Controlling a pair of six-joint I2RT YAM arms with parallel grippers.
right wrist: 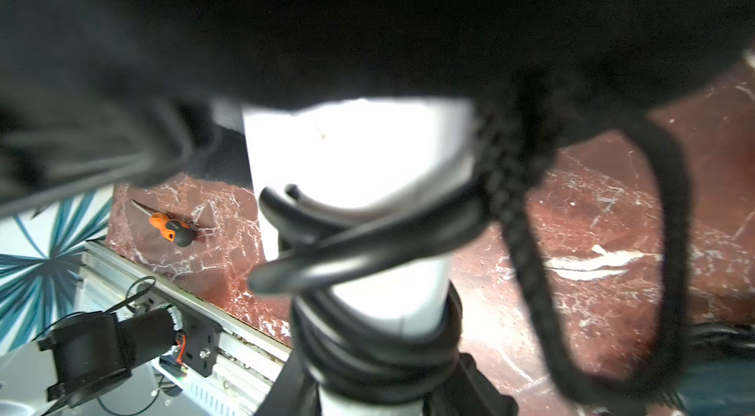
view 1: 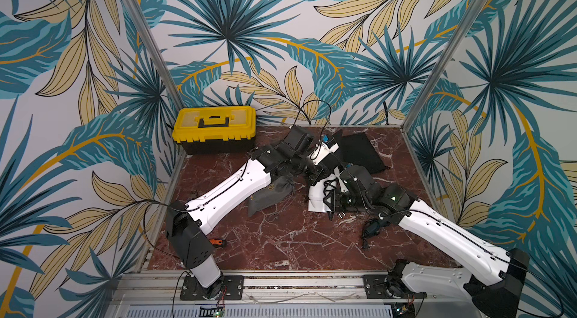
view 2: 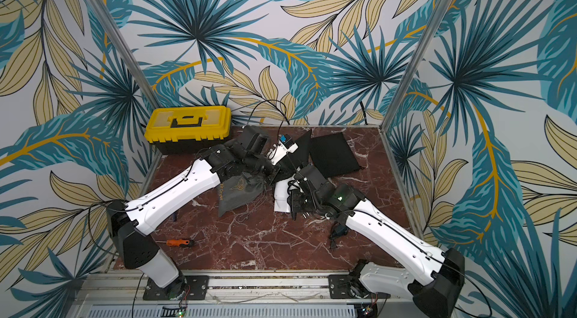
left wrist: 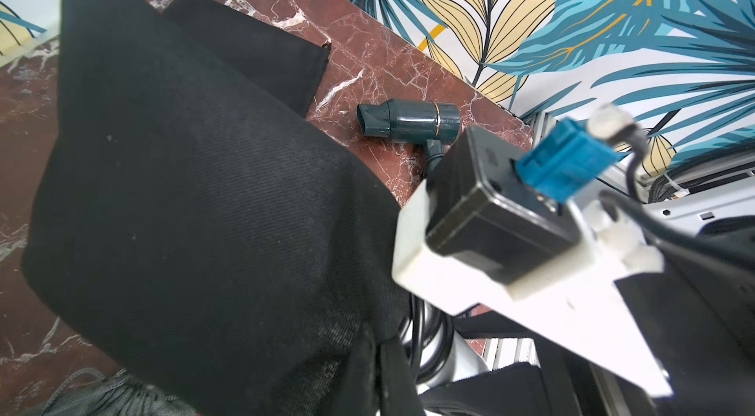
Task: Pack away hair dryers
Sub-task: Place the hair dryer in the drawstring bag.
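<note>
Twin high views down on one table; wrist cameras close-in.

Light falls soft and even from overhead in both top views. Shadows on the table are faint, and each wall post leans outward toward the frame edges. Just past my right gripper the white hair dryer burns out to flat white. The black pouch, close against the lens, is a dark featureless smear, and the cord is soft. The screwdriver, well away from that hand, is sharper. Beyond my left gripper the teal hair dryer is crisp with a thin highlight, while the blue connector nearer the lens is blurred.
</note>
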